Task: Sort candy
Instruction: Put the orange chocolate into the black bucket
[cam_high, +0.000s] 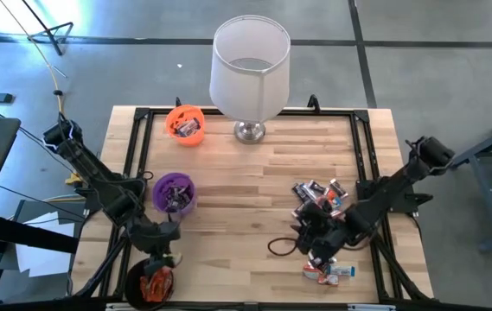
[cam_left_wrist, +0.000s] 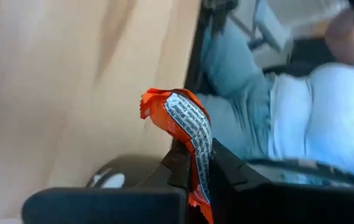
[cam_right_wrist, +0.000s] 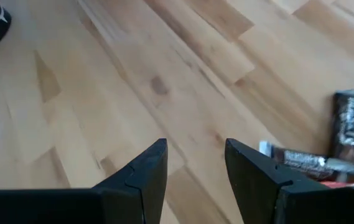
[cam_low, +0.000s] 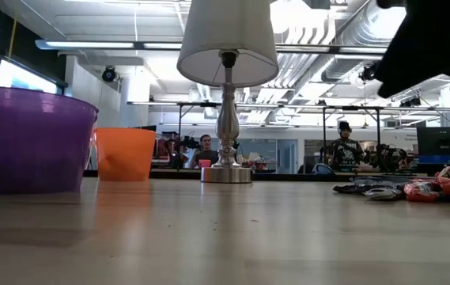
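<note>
Three small cups are seen on the wooden table [cam_high: 254, 173], all placed to the left of the white-shaded lamp [cam_high: 250, 73] at the far edge. An orange cup [cam_high: 185, 124] just beside the lamp is seen to hold a few wrapped sweets; a purple cup [cam_high: 175, 192] nearer the front holds dark-wrapped ones; a black cup [cam_high: 152, 283] at the front-left edge holds orange-red wrappers.

An orange-red sweet [cam_left_wrist: 186, 124] is pinched between the closed fingers of the left gripper [cam_left_wrist: 195, 171], which is held over the black cup. The right gripper [cam_right_wrist: 195, 165] is held with its fingers spread apart and nothing between them, over bare wood at the front right of the lamp. The loose candy pile [cam_high: 319, 197] is spread just beside it, with further pieces [cam_high: 328, 273] near the front edge.

Part of the pile is covered by the right arm in the high view. The black cup and its wrappers are seen beneath the left gripper. Individual wrappers inside the purple cup cannot be told apart.
</note>
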{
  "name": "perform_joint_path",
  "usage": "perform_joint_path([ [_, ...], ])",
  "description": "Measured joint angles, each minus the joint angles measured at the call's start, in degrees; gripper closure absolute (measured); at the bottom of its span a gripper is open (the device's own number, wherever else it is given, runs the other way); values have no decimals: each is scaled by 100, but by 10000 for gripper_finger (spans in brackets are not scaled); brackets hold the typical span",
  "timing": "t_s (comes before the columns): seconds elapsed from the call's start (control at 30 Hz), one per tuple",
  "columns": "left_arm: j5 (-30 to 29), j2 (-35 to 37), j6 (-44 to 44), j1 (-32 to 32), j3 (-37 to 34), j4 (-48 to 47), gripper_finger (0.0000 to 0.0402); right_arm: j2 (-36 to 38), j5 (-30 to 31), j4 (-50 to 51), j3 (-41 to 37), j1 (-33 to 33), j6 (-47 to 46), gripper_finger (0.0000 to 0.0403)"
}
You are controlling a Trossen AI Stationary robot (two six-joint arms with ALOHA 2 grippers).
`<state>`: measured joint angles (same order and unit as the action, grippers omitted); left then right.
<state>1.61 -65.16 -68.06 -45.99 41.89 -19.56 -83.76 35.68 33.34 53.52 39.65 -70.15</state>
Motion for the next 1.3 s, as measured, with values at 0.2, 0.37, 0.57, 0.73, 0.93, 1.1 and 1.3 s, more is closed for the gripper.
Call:
perform_joint_path([
  [0.2, 272, 19, -1035, -480, 0, 152, 391, -338, 88, -17, 0, 373, -581, 249],
  [0.37, -127, 18, -1978, -1152, 360, 69, 391, -633, 73, -13, 0, 527, -920, 249],
  [0.57, -1440, -241, -2120, -1683, 916, -1284, 391, -826, 12, -10, -2, 547, -956, 249],
  [0.73, -847, -751, -2886, -1801, 1189, -2202, 391, -849, -174, -15, -2, 547, -1073, 249],
  [0.93, -280, -1304, -2973, -1869, 1637, -2403, 391, -849, -179, -20, -2, 547, -1106, 249],
  [1.1, -342, -1638, -2936, -1869, 2034, -2890, 391, -849, -179, -35, -2, 547, -1106, 249],
  [1.3, -288, -1798, -3088, -1869, 2136, -2796, 388, -849, -180, -33, -2, 547, -1098, 249],
])
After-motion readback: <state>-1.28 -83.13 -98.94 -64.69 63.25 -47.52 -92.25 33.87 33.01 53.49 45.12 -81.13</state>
